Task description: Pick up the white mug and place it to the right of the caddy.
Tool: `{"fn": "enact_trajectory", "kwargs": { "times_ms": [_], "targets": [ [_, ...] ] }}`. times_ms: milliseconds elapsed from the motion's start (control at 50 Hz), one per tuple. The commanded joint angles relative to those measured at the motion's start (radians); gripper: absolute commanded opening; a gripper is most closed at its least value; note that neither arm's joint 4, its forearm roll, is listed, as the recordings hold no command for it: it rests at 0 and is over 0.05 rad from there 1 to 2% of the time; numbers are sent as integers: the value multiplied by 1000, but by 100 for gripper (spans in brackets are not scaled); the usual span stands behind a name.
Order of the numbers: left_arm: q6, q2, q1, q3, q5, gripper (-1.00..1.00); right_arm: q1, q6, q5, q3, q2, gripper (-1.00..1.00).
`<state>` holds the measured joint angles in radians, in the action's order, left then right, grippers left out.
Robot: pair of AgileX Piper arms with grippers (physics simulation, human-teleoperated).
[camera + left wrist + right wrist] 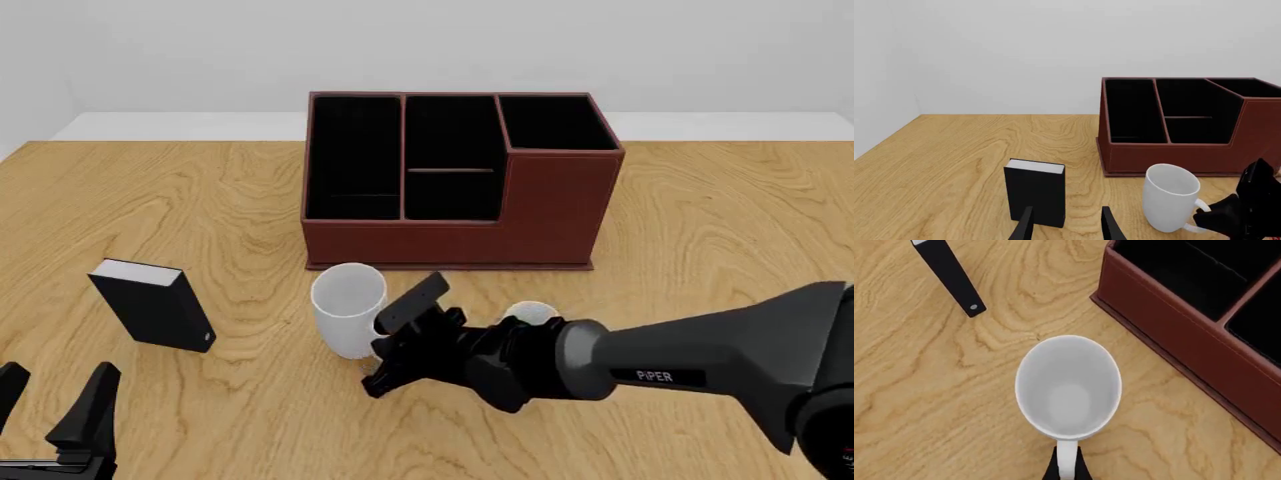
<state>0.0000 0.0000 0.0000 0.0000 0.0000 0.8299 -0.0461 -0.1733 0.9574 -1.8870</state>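
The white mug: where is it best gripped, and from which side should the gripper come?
Grip the white mug by its loop handle. It stands upright in front of the caddy, handle turned toward the right arm, so come from that near-right side. The right gripper already has its fingers either side of the handle, seemingly shut on it. The wide body would probably be harder to span.

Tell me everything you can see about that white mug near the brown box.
The white mug is plain, glossy and ceramic-looking, white inside and out, and empty. It stands upright on the wooden table, just in front of the caddy near its left end, apart from it. Its loop handle points toward the right gripper, whose fingers sit closed on either side of the handle. A black box stands to its left, not touching.
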Motion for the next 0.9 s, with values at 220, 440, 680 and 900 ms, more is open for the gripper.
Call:
{"fn": "enact_trajectory", "kwargs": {
  "times_ms": [220,440,680,900],
  "targets": [
    [0,0,0,0,0,100,-17,11,-6,-15,18,-100],
    [0,0,0,0,0,100,-44,55,3,-55,118,-100],
    [0,0,0,0,0,100,-51,103,35,-80,237,-100],
    [0,0,0,0,0,100,-53,138,71,-87,332,-100]
  ]
}}
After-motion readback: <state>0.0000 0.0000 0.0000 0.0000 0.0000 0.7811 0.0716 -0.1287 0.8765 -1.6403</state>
